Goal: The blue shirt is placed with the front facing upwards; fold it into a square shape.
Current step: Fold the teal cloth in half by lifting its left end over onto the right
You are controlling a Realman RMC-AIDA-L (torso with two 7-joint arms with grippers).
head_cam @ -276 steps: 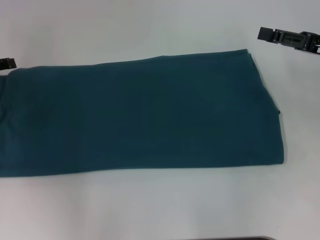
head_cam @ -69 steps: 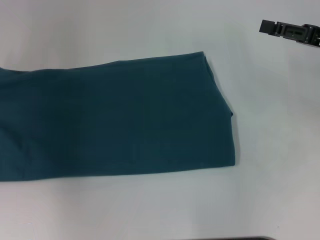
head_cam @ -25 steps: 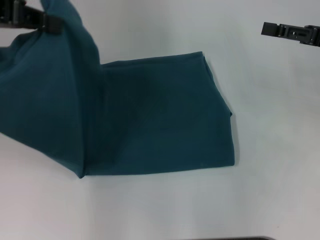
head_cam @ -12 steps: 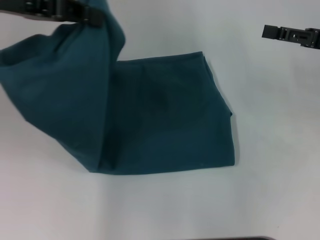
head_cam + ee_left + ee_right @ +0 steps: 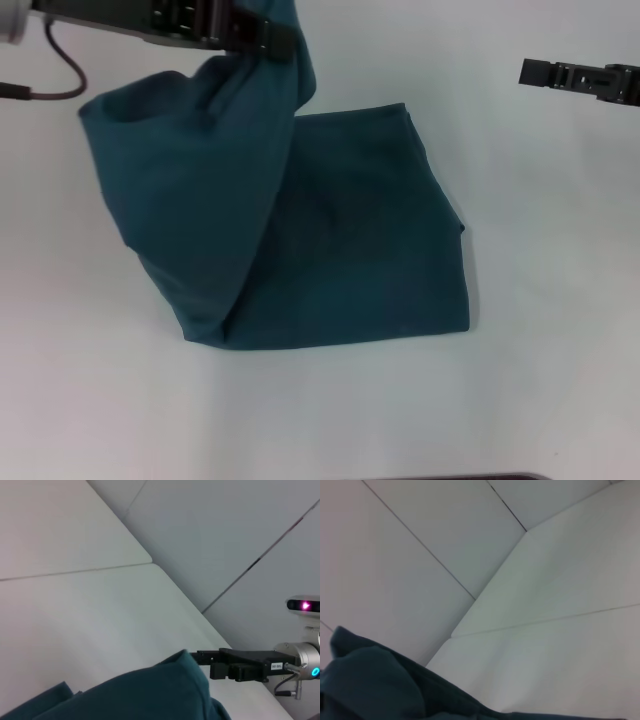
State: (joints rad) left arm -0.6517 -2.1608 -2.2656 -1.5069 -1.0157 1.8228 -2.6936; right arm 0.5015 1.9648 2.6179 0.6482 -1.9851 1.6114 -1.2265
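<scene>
The shirt (image 5: 340, 240) lies on the white desk (image 5: 540, 300) as a folded band, no lettering showing, its flat part filling the middle of the head view and reaching toward 3 o'clock. Its end on the 9 o'clock side is raised off the desk: the left pincer (image 5: 275, 38), up near 11 o'clock, is clamped on that end, and the cloth hangs from it in a slack curtain down to a crease near 7 o'clock.

What the coming move turns on is this: the band's long axis runs from 9 to 3 o'clock, the held edge sits short of the middle of the flat half, and the free edge it should meet lies at 3 o'clock from the left pincer. My reading is that the hold must travel along that axis toward 3 o'clock and then come down, so the raised half lands squarely over the flat one and the outline ends up roughly square.

The left arm is plainly the nearer one, being on the cloth itself. The right pincer (image 5: 535, 72) hangs at about 2 o'clock, well apart from the shirt and off its far corner; whether it is apart or together I cannot tell. The left wrist view shows it beyond a hump of teal cloth (image 5: 165, 690), touching nothing.
</scene>
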